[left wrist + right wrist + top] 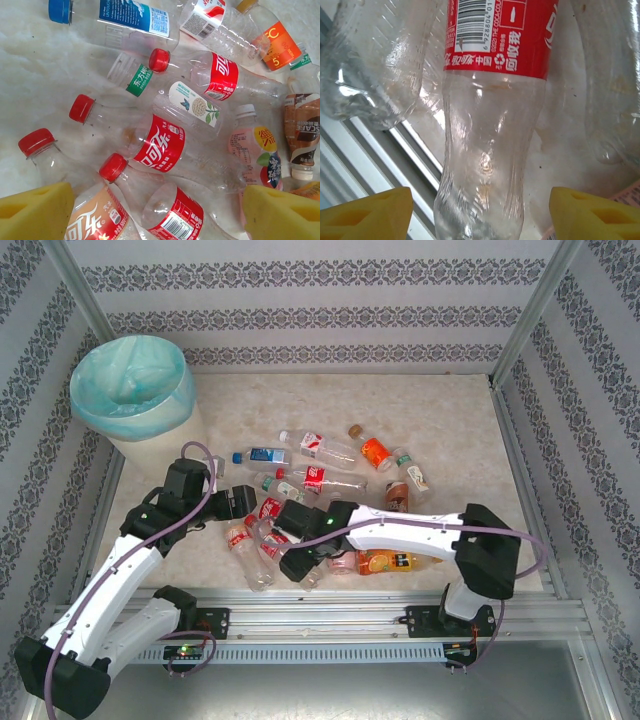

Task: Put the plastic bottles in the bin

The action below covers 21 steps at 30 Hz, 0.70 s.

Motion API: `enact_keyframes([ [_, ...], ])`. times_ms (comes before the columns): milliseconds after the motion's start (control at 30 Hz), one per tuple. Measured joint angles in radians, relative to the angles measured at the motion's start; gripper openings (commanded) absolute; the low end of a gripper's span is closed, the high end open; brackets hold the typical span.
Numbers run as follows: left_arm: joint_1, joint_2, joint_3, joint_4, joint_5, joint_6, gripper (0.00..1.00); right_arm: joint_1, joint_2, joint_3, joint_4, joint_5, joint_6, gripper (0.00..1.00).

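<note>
Largest of all we see the bin [150, 426], a round cream-white tub in the upper left of the top view, its rim wrapped in a crinkled, pale teal plastic bag; it stands well apart from the bottles. Next come the two arms, smooth white shells with black joints. The left gripper [250, 504] reaches in from the lower left to the left edge of the heap, and in its wrist view the left gripper [157, 215] is spread wide, its spongy yellow pads [35, 212] at the two lower corners above red-labelled bottles, gripping nothing. The right gripper [298, 562] sits at the near edge of the heap; from its wrist view the right gripper [480, 215] is also spread wide, its pads on either side of a clear, ribbed red-label bottle [485, 150] with a gap on both sides. The plastic bottles [320, 480] lie on their sides in a loose heap at the middle of the table, none in the bin: thin, dented, glossy clear ones with red caps, a blue-capped bottle [125, 20] in the upper left of the left wrist view, an orange bottle [272, 42] in the upper right, and a pink bottle [255, 150] just beside a brown bottle [302, 135] at the right edge. The table [420, 410] is a matt, cream, faintly marbled surface. A ridged aluminium rail [330, 620] runs along its near edge, and wallpapered walls [320, 280] with grey ornamental bands enclose it.
</note>
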Motion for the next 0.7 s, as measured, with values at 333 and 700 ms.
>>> enact_keyframes([
  [333,0.0,-0.001,0.0,-0.02,-0.024,-0.016,0.91,0.024,0.112,0.066,0.008,0.007,0.004,0.75],
  [700,0.0,-0.032,0.0,-0.036,-0.081,-0.021,0.93,0.024,0.189,0.079,0.007,0.007,0.004,0.72],
])
